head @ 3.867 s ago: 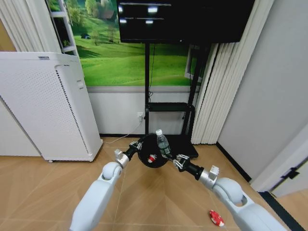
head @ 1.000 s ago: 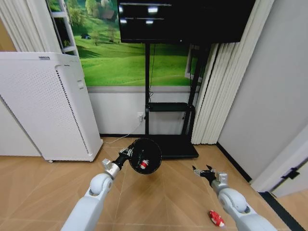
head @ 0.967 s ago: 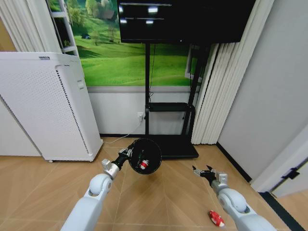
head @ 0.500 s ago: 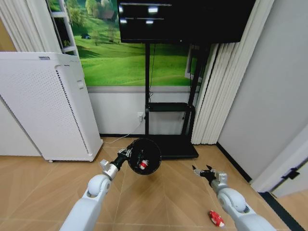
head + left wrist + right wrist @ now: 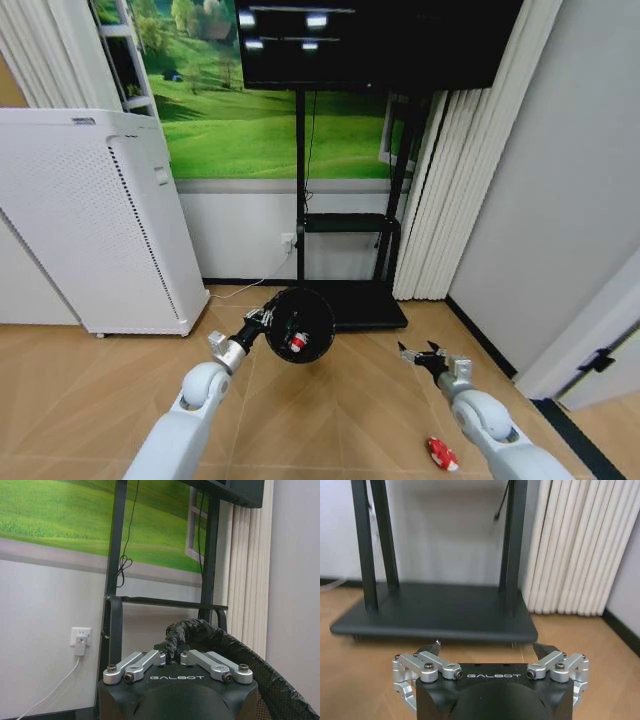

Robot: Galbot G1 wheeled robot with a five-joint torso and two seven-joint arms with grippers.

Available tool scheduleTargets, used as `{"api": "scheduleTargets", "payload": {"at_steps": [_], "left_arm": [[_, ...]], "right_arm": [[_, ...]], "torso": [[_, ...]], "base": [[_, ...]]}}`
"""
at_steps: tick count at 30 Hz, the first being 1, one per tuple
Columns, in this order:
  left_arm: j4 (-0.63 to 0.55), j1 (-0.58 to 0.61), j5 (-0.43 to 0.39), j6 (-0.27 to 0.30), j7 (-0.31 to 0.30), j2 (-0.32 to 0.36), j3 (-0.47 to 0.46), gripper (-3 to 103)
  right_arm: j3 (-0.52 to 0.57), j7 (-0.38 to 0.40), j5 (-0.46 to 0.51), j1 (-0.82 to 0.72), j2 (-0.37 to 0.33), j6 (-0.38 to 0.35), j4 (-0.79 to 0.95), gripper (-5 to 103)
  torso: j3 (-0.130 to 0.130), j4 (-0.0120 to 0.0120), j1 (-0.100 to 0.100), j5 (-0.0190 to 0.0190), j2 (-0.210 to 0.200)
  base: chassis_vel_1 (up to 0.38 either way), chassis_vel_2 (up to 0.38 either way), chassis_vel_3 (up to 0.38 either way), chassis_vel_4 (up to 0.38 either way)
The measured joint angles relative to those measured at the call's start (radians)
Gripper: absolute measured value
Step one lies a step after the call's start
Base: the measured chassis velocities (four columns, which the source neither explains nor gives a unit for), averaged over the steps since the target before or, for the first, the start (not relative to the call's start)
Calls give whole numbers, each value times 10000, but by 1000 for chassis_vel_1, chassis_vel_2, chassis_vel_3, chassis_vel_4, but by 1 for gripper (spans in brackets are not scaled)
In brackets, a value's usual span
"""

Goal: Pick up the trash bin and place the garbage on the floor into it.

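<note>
Left gripper has its fingers clamped tight on the rim of the trash bin, holding it up off the floor just below the middle of the head view, tipped so the mouth faces the camera. There's a red-and-white wrapper inside it. Right gripper hangs low at center-right, fingers spread wide and holding nothing. The red packet lies on the floor at the bottom right.
</note>
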Motion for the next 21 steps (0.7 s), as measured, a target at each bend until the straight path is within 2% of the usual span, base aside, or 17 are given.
{"api": "scheduleTargets", "payload": {"at_steps": [2,4,8,10,11,13,14,15,16,19,21], "left_arm": [[-105,103,0,38,-172,-27,-9,7],[-308,398,88,74,-474,-137,-52,7],[-492,616,173,93,-593,-187,-93,7],[-698,777,211,102,-647,-195,-138,7],[-698,777,211,102,-647,-195,-138,7],[-848,780,89,36,-513,-184,-208,7],[-848,780,89,36,-513,-184,-208,7],[-920,755,34,16,-351,-145,-249,7],[-965,740,16,24,-330,-126,-284,7],[-1011,731,39,53,-355,-139,-377,7],[-1008,769,159,57,-404,-258,-443,7]], "right_arm": [[-8,12,41,-59,-16,-217,-132,100],[-18,253,114,-155,-26,-828,-470,100],[-14,566,400,-333,-106,-1399,-500,100],[67,816,861,-667,-280,-2129,-333,100],[67,816,861,-667,-280,-2129,-333,100],[170,1015,1310,-932,-418,-2749,-98,100],[170,1015,1310,-932,-418,-2749,-98,100],[240,1248,1925,-1052,-506,-3321,113,100],[260,1391,2214,-1108,-550,-3584,231,100],[254,1656,2724,-1216,-597,-4015,424,100],[176,2195,3165,-1309,-534,-4327,520,100]], "torso": [[0,0,0,0,0],[1,0,0,-1,-1],[0,3,0,-1,0],[1,1,0,-1,0],[1,1,0,-1,0],[0,-1,0,-1,0],[0,-1,0,-1,0],[1,-2,0,-2,0],[0,-1,0,-3,0],[0,1,0,-2,0],[0,2,0,-3,0]], "base": [[0,0,0,0],[0,0,0,0],[0,0,0,0],[0,0,0,0],[0,0,0,0],[0,0,0,0],[0,0,0,0],[0,0,0,0],[0,0,0,0],[0,0,0,0],[0,0,0,0]]}}
